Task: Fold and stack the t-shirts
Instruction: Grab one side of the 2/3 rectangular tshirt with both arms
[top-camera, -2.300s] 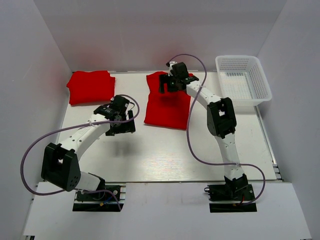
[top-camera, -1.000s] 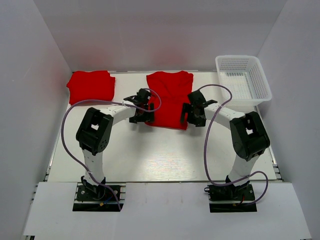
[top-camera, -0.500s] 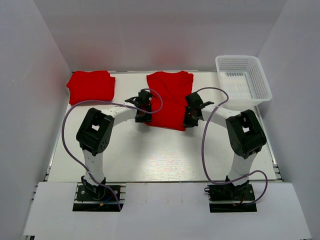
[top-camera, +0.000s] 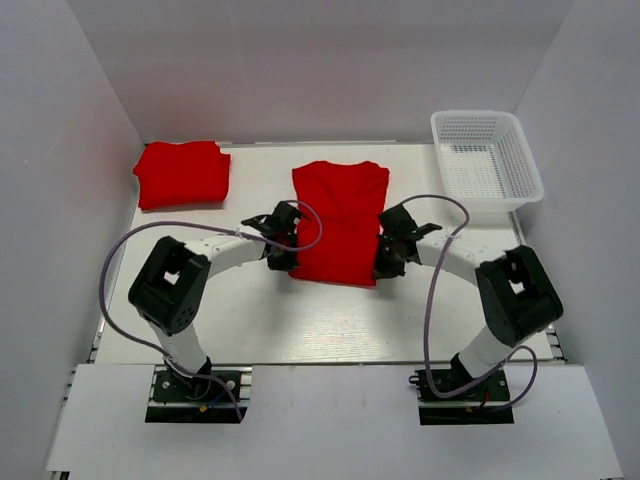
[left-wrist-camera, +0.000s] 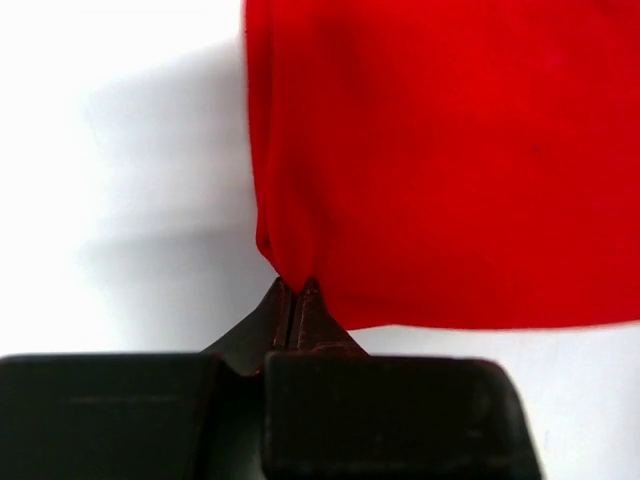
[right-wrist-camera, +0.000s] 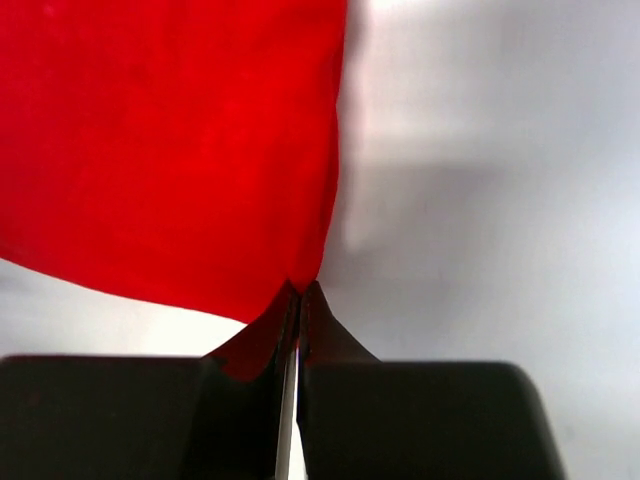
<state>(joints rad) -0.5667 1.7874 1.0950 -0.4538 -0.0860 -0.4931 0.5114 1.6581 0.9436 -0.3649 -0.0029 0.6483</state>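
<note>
Both claws (top-camera: 284, 254) (top-camera: 386, 262) nearer, tight on t-shirt (top-camera: 338, 215)

The t-shirts (top-camera: 338, 215) are plain bright red; the basket (top-camera: 497, 208) white mesh.

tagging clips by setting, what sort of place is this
Probably a robot lab test cell: plain white panels box in a white table, a left arm and right arm are bolted at its near edge, and the props are a red t-shirt, a folded t-shirt and a mesh basket.

Bright, even overhead light; soft shadows on the table (top-camera: 330, 320) beside the cloth. Wrist views sharp on cloth, blurred on each near pincer body.
</note>
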